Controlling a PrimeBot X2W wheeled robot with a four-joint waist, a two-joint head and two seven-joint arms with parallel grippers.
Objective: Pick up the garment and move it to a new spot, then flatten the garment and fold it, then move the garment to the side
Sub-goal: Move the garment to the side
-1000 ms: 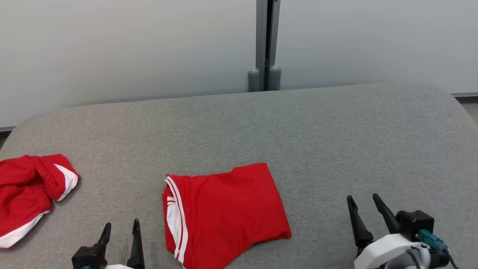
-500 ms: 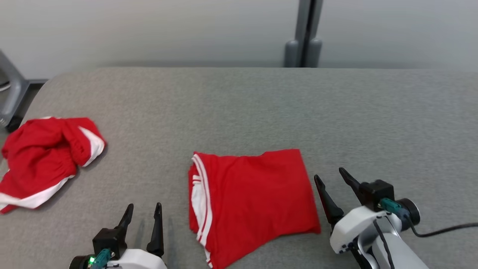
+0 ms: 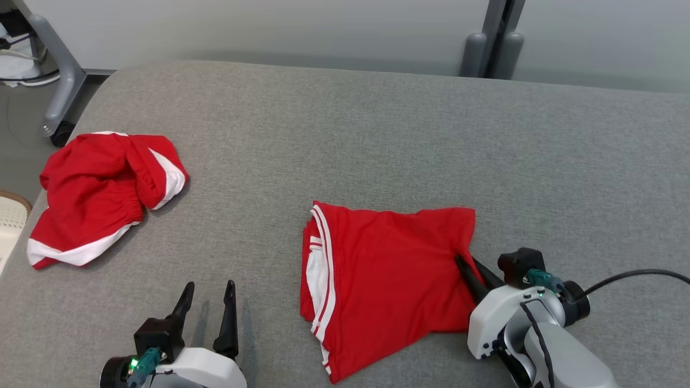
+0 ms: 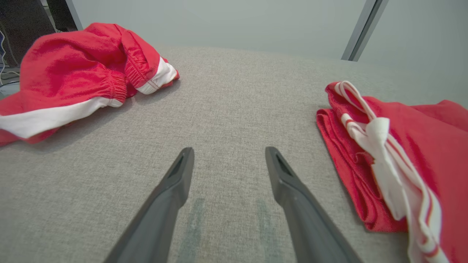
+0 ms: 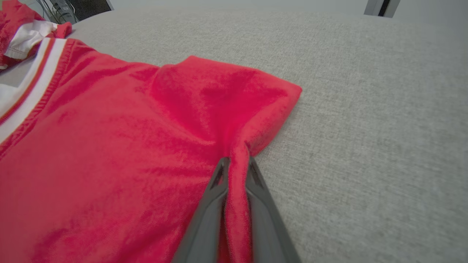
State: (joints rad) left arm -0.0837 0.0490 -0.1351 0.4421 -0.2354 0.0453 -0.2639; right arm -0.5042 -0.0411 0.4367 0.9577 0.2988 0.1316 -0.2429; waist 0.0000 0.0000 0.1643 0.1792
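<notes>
As seen from the head, clamps the right end effector (image 3: 466, 261) on the right edge of the folded garment (image 3: 388, 269), laid on the desk (image 3: 377, 134) with its long axis near to far; holds the left end effector (image 3: 210, 284) apart near the striped left edge, not touching. From the left wrist, shows spread fingers (image 4: 170, 190) over bare desk, garment (image 4: 402, 146) off right. From the right wrist, shows red cloth pinched near the far corner. Favours a right-arm move.

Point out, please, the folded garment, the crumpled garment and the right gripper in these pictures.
folded garment (image 3: 388, 269): head view, middle of its red top layer.
crumpled garment (image 3: 89, 188): head view, its red middle.
right gripper (image 5: 236, 164): right wrist view, between its fingertips, which pinch the folded garment's cloth.
</notes>
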